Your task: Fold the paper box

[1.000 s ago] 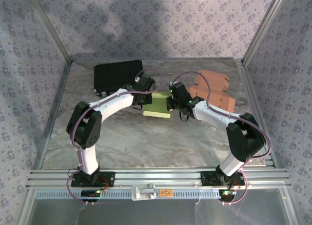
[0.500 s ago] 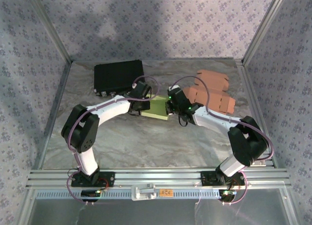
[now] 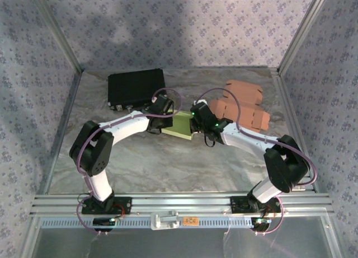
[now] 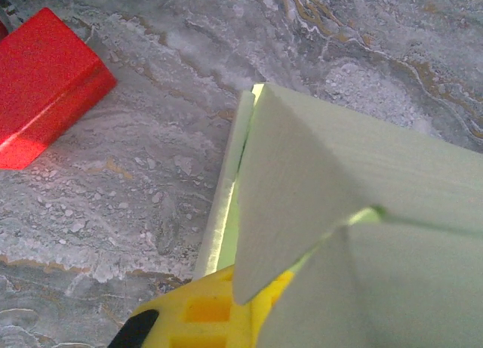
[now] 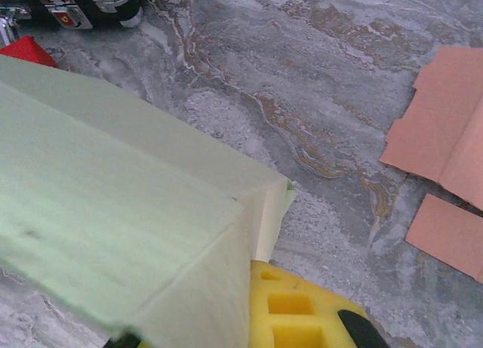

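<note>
The pale green paper box [image 3: 180, 125] lies mid-table, held between the two arms. My left gripper [image 3: 165, 119] is at its left end and my right gripper [image 3: 194, 122] at its right end. In the left wrist view, green panels of the paper box [image 4: 355, 212] meet at a folded corner, and a flap tip lies across my yellow finger [image 4: 189, 310]; the jaws are shut on the paper. In the right wrist view, the box's [image 5: 113, 212] side wall runs down beside my yellow finger [image 5: 302, 310], pinched by shut jaws. The other fingers are hidden behind paper.
A black case [image 3: 136, 85] stands at the back left. Flat orange cardboard blanks [image 3: 243, 104] lie at the back right, also in the right wrist view [image 5: 445, 137]. A red block [image 4: 45, 84] sits on the marble left of the box. Wallpapered walls enclose the table.
Both grippers have stayed about as far apart and the box between them looks about as wide and sits in about the same place. The left jaws closed a little more.
</note>
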Controlling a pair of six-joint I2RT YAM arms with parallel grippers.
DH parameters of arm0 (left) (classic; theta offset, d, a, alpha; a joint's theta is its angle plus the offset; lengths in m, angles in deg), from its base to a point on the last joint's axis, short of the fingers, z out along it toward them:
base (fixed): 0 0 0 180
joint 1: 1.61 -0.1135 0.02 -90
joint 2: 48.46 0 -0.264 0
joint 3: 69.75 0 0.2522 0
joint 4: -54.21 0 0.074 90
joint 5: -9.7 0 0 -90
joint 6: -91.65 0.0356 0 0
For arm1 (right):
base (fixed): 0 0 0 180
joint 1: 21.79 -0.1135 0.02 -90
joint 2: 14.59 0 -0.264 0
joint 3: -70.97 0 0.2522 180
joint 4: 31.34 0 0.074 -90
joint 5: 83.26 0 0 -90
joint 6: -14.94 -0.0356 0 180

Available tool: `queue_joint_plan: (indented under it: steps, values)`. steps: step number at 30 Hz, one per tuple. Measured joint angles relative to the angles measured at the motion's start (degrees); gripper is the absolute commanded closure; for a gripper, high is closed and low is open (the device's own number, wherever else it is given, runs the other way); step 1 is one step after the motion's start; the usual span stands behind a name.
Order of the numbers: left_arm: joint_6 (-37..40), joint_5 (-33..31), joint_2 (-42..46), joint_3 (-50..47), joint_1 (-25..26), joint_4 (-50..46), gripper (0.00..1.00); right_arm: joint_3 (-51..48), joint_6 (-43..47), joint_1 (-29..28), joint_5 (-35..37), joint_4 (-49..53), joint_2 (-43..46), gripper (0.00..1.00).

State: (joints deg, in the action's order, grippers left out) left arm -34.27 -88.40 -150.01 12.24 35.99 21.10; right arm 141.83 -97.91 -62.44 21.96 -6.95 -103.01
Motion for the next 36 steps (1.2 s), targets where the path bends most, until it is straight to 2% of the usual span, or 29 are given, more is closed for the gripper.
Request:
queue_joint_plan:
  steps: [8, 13, 22, 32, 36]
  values:
    - [-0.83, 1.36, 0.0, 5.64, -0.37, -4.83, 1.0, 7.72, -3.89, 0.72, 1.16, 7.37, -2.69, 1.0]
    - [-1.31, 3.06, -0.24, 8.26, -1.11, -6.82, 1.0, 10.75, -5.92, 1.68, 0.96, 8.39, -4.17, 1.0]
    - [-2.16, 6.32, -2.12, 7.21, -1.53, -6.84, 1.0, 6.91, -9.31, 2.43, -1.55, 4.72, -4.76, 1.0]
    - [-2.99, 7.69, -2.16, 5.42, -1.73, -4.2, 1.0, 6.86, -15.32, 2.25, -2.12, 4.33, -5.07, 1.0]
    - [-3.19, 7.63, -2.1, 3.48, -1.73, -2.12, 1.0, 6.91, -15.3, 1.36, -1.46, 5.57, -5.11, 0.9]
